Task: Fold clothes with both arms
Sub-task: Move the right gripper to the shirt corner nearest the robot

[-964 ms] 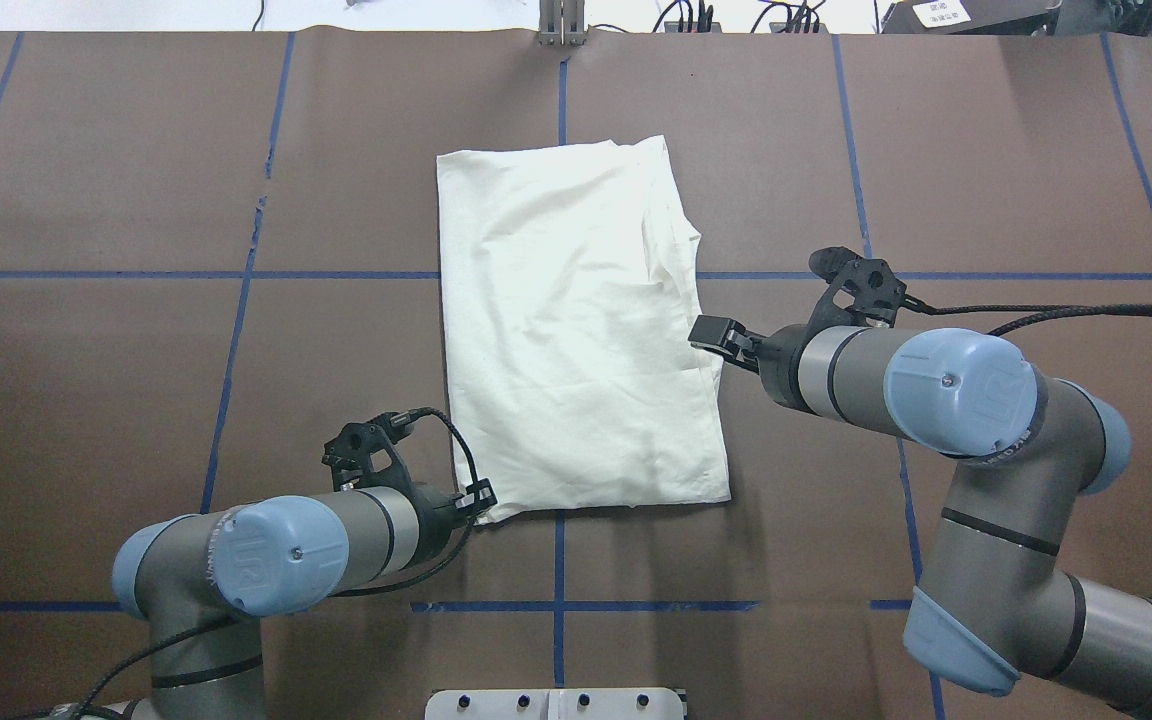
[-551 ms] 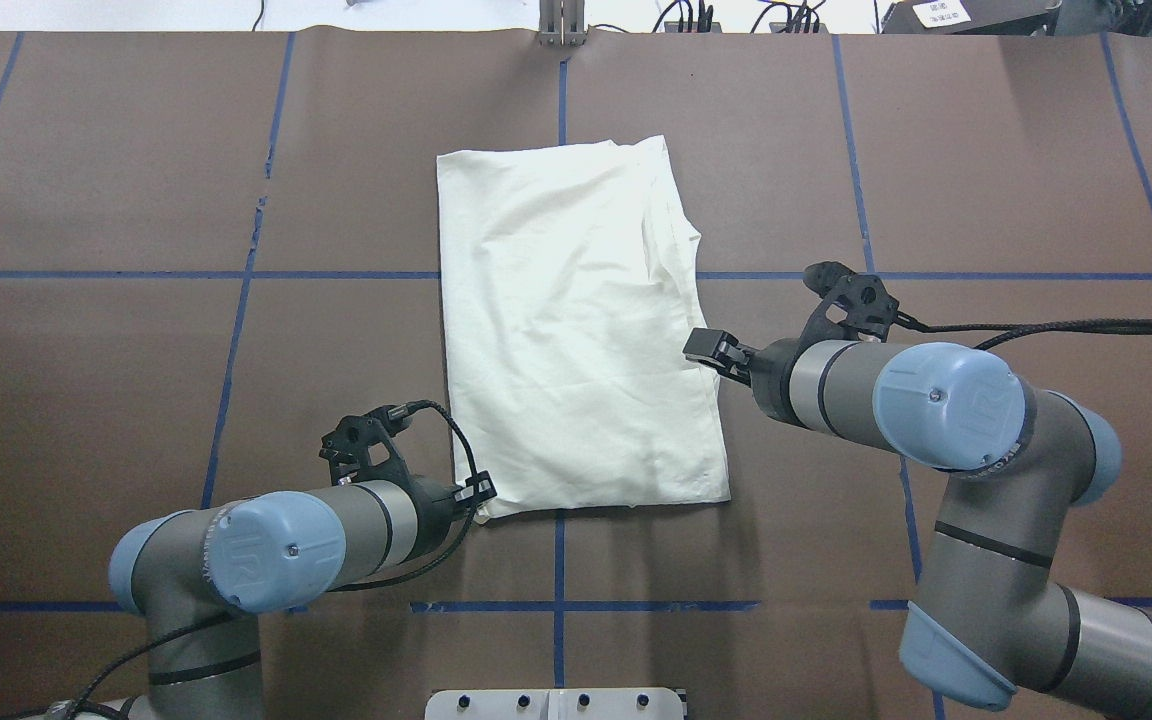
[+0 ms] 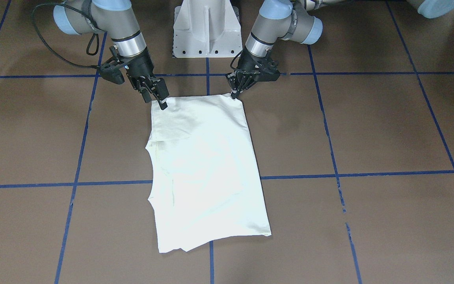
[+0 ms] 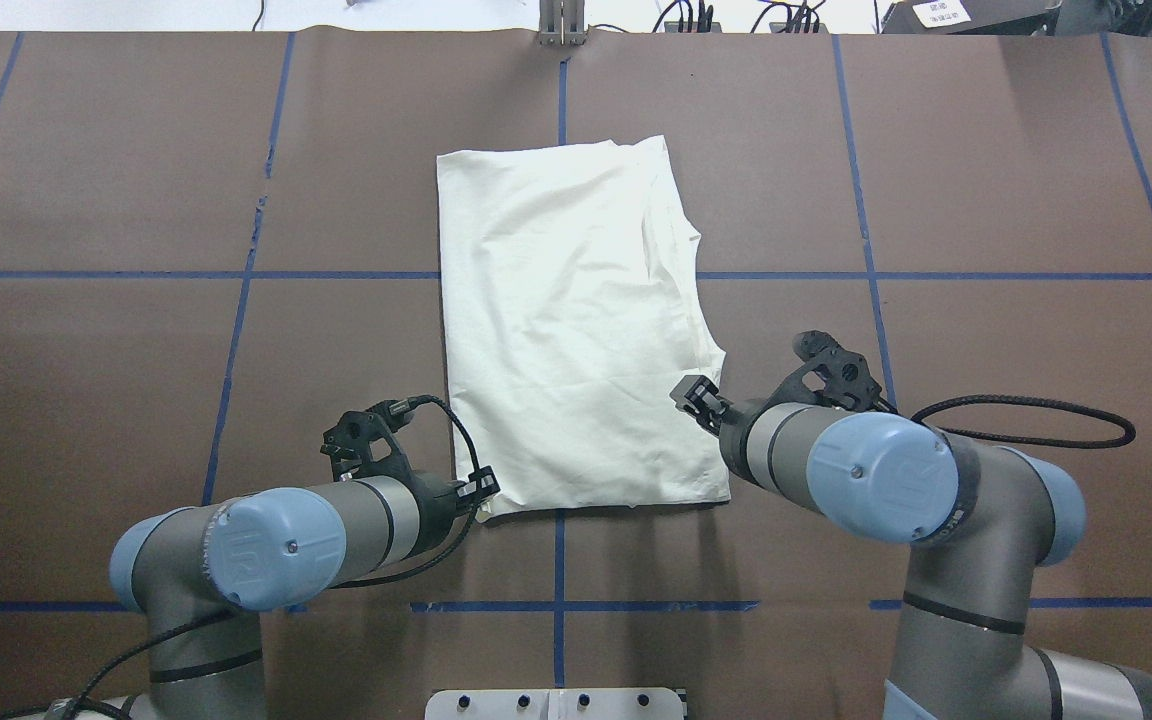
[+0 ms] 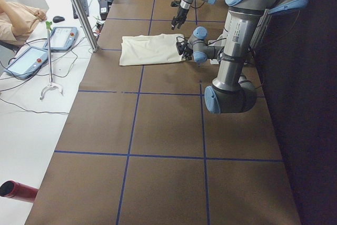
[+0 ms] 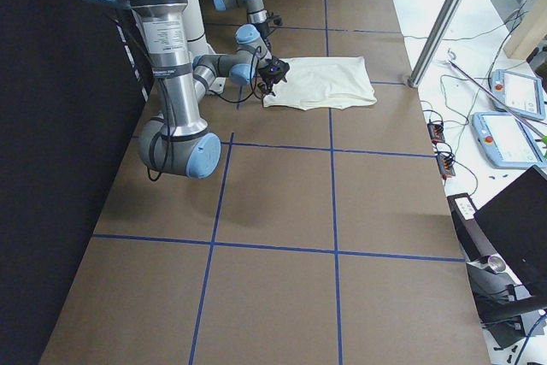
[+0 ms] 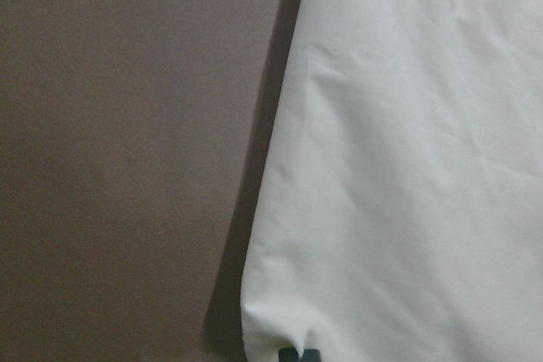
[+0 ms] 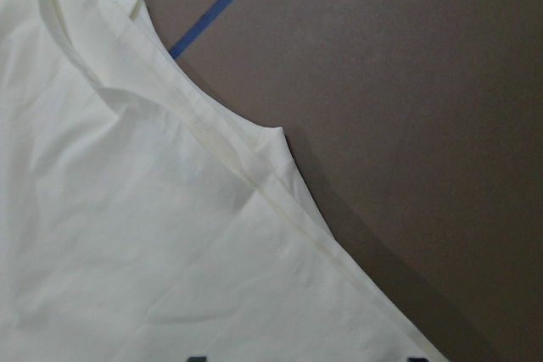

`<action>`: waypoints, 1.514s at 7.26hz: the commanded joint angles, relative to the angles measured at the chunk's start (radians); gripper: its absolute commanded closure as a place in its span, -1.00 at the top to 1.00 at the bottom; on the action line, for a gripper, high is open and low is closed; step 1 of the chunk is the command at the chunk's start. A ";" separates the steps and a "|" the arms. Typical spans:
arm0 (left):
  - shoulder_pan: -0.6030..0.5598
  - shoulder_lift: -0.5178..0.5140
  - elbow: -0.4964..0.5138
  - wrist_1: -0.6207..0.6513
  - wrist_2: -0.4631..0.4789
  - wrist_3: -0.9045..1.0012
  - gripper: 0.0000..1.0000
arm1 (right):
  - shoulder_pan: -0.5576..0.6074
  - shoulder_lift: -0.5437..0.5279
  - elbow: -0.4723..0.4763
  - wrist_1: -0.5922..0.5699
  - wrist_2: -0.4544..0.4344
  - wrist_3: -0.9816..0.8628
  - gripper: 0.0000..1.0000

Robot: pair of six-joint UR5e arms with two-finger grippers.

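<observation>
Your T-shirt (image 4: 576, 320) lies flat in the middle of the surface (image 4: 136, 200), already narrowed to a long strip running away from the robot. The plain pale side is up and no print shows. The layered seams run down the robot's right-hand side, and that edge is the uneven one.

Now look at the left fingers (image 4: 483, 492). They're down at the near left corner, right where the short hem meets the long edge. On the left wrist view the two dark tips sit tight together with cloth bunched around them. I read that as closed and pinching the corner, though the pinch itself is tucked under the frame's bottom edge. It makes sense to hold there, since a corner grip gives you control of the whole near hem.

The right fingers (image 4: 692, 392) tell a different story. On the right wrist view the tips sit wide apart at the bottom of the frame, so they're open and holding nothing. They're poised over the stitched right edge, a little up the strip from the near right corner. They're not touching cloth yet.

So the two sides don't match yet. My read is that the left side is set and the right side has yet to get its grip. You'd want both near corners held before lifting, so the hem carries evenly toward the far end. With only one corner held, the strip would probably twist and those loose right-hand layers could slide apart.
</observation>
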 commanded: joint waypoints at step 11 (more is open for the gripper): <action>-0.004 -0.001 -0.011 0.000 0.020 0.000 -1.00 | -0.080 0.104 -0.121 -0.176 -0.055 0.157 0.34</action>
